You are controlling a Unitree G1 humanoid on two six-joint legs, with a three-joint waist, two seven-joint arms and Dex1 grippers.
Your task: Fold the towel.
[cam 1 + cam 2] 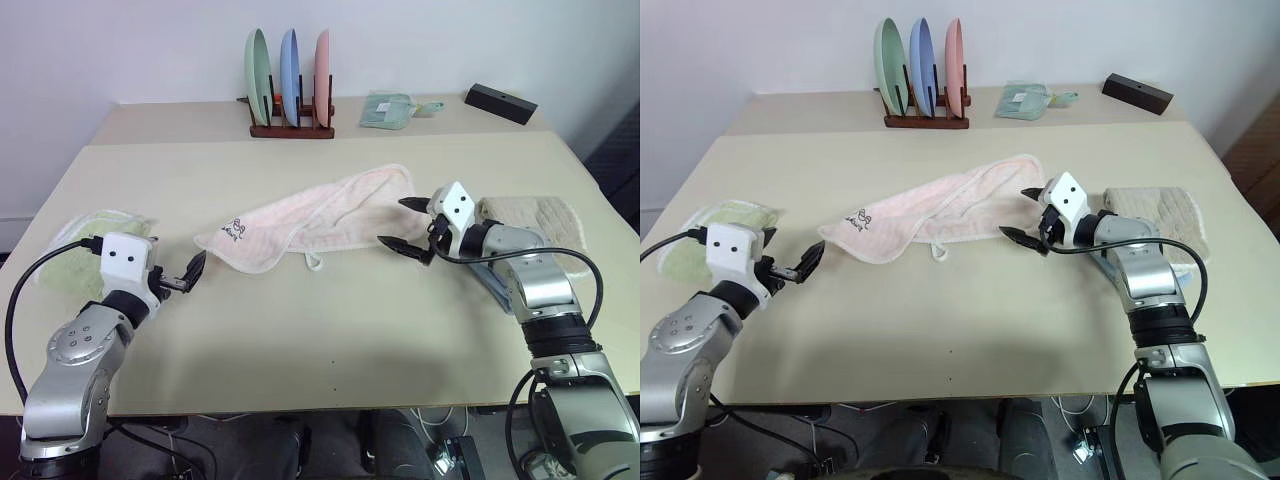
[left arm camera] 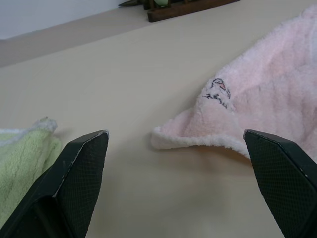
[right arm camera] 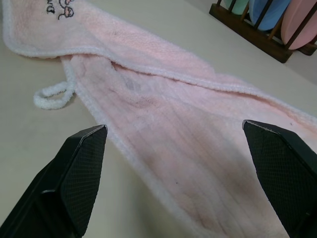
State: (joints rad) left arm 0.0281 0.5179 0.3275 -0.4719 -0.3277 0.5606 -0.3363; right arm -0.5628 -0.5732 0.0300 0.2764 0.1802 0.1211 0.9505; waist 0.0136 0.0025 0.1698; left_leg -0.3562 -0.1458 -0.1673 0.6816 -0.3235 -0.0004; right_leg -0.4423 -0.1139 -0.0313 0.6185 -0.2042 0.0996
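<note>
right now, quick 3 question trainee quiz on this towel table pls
1. True or false: the left gripper is shut on the pink towel.
2. What stands in the wooden rack? A) plates B) cups C) books
3. Fill in: the beige towel lies beside the robot's ____ arm.

Key: 1 false, both the left gripper and the right gripper are open and empty. 2 A. 3 right.
</note>
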